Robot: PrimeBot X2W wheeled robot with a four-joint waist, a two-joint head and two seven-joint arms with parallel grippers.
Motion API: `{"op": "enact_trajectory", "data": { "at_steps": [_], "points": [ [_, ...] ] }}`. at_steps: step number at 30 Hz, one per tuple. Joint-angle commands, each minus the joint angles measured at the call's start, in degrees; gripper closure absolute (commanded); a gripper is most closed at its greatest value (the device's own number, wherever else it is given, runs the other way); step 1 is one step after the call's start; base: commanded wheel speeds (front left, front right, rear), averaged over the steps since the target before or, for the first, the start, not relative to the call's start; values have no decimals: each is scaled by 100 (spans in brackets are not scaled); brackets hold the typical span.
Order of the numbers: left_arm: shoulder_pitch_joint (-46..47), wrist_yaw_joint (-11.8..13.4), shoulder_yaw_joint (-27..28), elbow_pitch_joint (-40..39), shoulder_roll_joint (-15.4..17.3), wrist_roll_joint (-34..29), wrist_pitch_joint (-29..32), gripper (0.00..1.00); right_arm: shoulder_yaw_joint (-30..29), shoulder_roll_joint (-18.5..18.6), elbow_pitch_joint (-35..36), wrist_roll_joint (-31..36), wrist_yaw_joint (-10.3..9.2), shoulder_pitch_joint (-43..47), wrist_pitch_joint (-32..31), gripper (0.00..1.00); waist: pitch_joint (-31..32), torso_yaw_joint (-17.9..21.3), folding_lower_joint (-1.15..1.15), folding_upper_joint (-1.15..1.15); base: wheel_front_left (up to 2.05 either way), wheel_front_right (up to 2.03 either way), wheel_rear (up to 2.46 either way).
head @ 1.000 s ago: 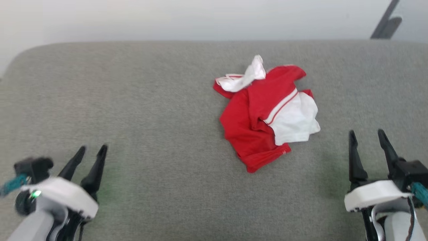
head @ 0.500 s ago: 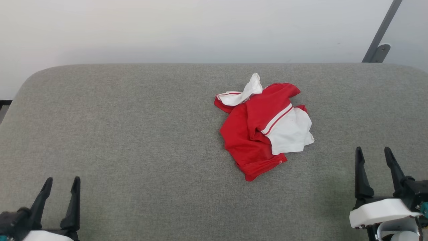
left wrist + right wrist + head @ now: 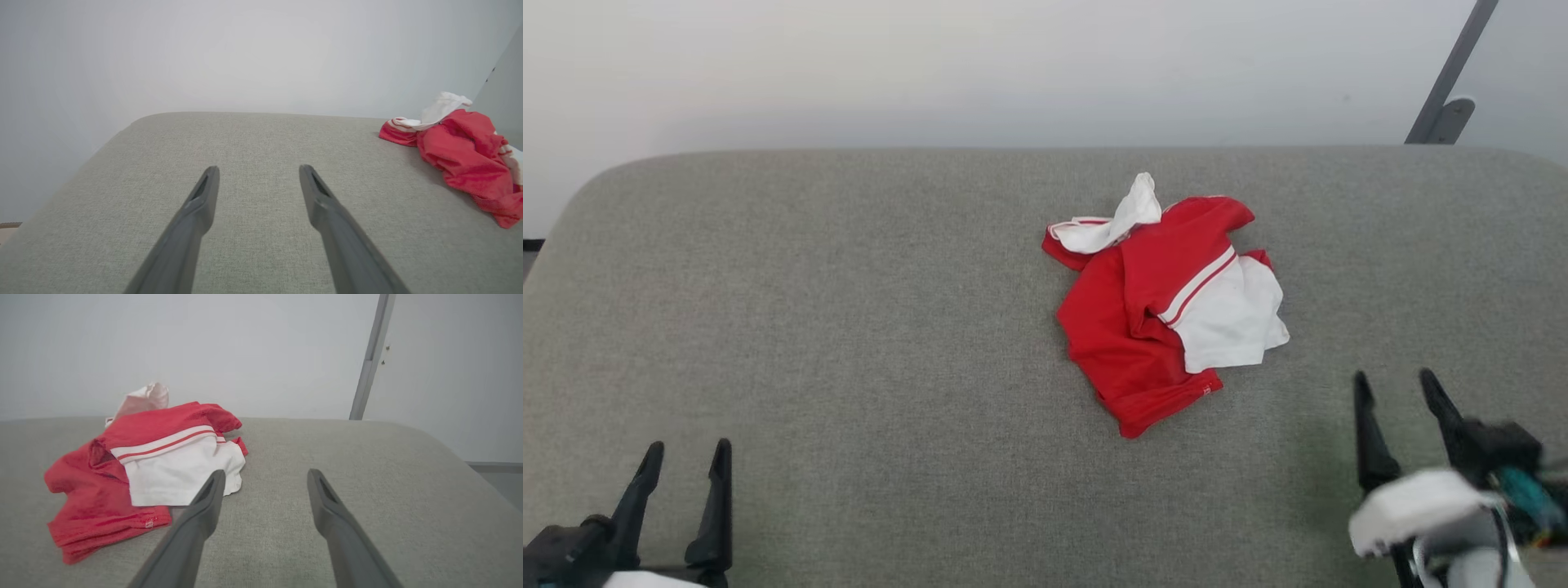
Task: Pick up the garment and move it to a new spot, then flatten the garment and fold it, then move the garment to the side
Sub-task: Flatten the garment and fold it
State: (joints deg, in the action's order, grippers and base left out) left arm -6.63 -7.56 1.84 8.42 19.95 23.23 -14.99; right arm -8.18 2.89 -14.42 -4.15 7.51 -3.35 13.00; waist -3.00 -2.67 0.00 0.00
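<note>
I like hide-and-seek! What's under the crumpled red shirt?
The red shirt lies bunched on the grey padded surface, which shows all around it. Its own folds cover the spot directly beneath, so that cannot be seen.

Obstacle: the crumpled garment (image 3: 1156,310), right of centre toward the far edge of the grey fabric surface (image 3: 849,343). Bare fabric surrounds it, widest toward the left edge. A wall (image 3: 931,73) backs the far edge.

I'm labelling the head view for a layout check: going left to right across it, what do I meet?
left gripper → garment → right gripper
</note>
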Motion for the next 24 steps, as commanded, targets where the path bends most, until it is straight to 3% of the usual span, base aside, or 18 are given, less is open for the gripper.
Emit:
{"op": "enact_trajectory", "data": {
  "at_steps": [1,13,21,22,23,24],
  "points": [
    [45,14,-12,-35,-11,-2,-26,0,19,1,-43,98,-4,-185,-119,0,-55,-15,0,0,0,0,0],
    [645,15,-433,33,-37,418,-27,0,395,498,-923,864,-5,-2214,-3597,0,-1078,-334,0,0,0,0,0],
    [983,15,-530,38,46,659,-27,0,701,523,-1181,816,-4,-2615,-4551,0,-1509,-471,0,0,0,0,0],
    [1009,15,-527,41,51,682,-26,0,725,503,-1221,796,-4,-2613,-4618,54,-1524,-469,0,0,0,0,0],
    [1021,15,-525,42,63,692,-26,0,750,498,-1231,790,-4,-2617,-4646,89,-1535,-463,0,0,0,0,0],
    [1040,15,-522,37,65,697,-26,0,724,491,-1216,787,-4,-2623,-4632,100,-1541,-450,0,0,0,0,0]
  ]
}}
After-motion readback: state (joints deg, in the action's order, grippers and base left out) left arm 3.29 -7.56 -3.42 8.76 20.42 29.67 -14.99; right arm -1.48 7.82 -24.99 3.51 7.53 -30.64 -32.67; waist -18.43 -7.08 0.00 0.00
